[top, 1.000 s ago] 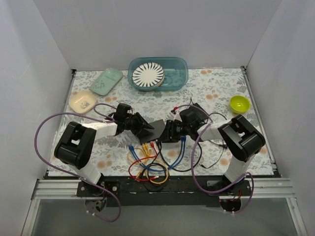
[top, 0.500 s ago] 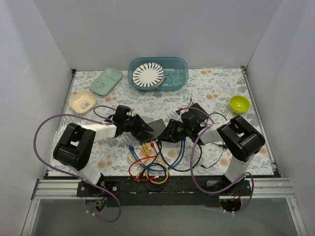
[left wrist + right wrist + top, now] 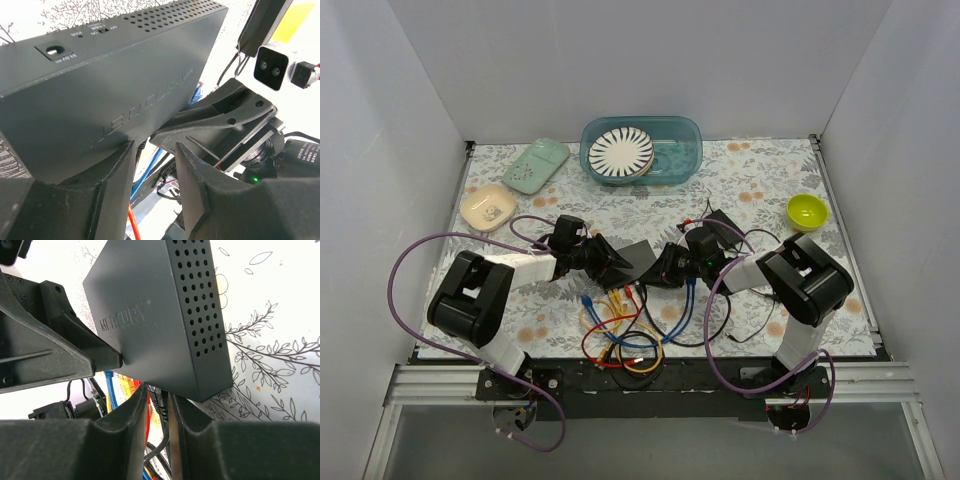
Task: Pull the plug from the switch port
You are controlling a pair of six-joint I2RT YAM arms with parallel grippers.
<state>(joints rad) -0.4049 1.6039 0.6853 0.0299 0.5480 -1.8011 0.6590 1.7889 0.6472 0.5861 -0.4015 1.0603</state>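
The black network switch (image 3: 638, 258) lies at the table's middle, between my two grippers. Coloured cables (image 3: 620, 335) run from its near side. In the right wrist view the switch (image 3: 160, 315) fills the top, and a black plug (image 3: 160, 402) hangs from its near face. My right gripper (image 3: 157, 390) is shut on this plug; in the top view it (image 3: 665, 268) is at the switch's right end. My left gripper (image 3: 615, 262) is at the switch's left end. In the left wrist view it (image 3: 155, 150) is open, one finger (image 3: 117, 170) against the switch (image 3: 115, 75).
A teal tub (image 3: 685, 135) holding a striped plate stands at the back. A green dish (image 3: 535, 165) and a cream dish (image 3: 487, 207) lie back left. A lime bowl (image 3: 807, 211) sits at the right. A loose blue plug (image 3: 692, 285) lies by the right gripper.
My right gripper has closed further and turned a little, at the switch's right end. My left gripper has barely moved.
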